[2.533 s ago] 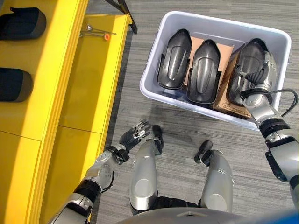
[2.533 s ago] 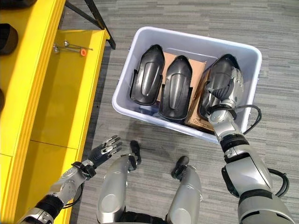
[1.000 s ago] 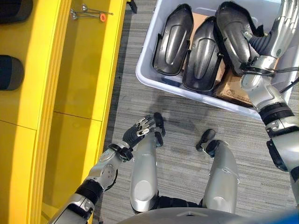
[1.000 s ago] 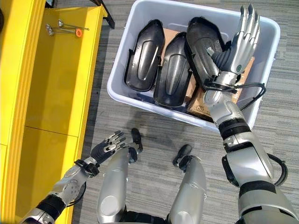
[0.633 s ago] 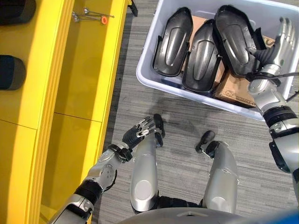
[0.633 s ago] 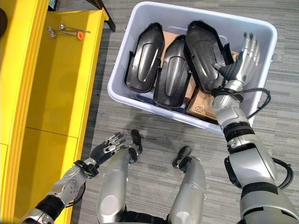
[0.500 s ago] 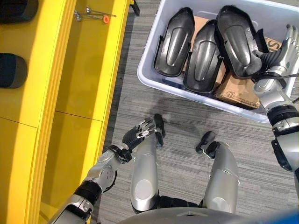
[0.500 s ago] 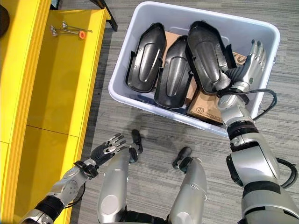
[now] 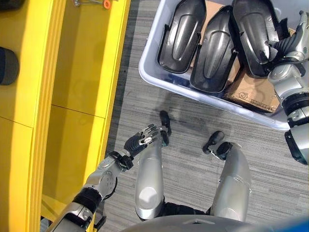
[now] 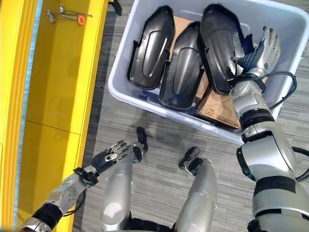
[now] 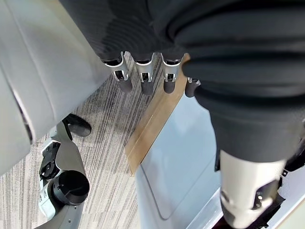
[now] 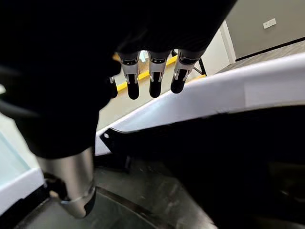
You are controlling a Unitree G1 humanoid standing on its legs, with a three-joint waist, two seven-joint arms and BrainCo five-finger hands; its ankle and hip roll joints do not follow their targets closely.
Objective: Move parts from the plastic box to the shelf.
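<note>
Right hand [image 10: 260, 50] in plastic box [image 10: 125, 104], fingers loosely extended, thumb against rightmost black part [image 10: 219, 46]; two more parts [image 10: 149, 46] beyond it. Left hand [image 9: 140, 141] relaxed, empty, low beside yellow shelf [image 9: 82, 92]

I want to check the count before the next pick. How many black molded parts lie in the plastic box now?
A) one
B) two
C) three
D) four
C: three black parts lie side by side in the plastic box, with the right hand at the outer edge of the one farthest to the robot's right.
</note>
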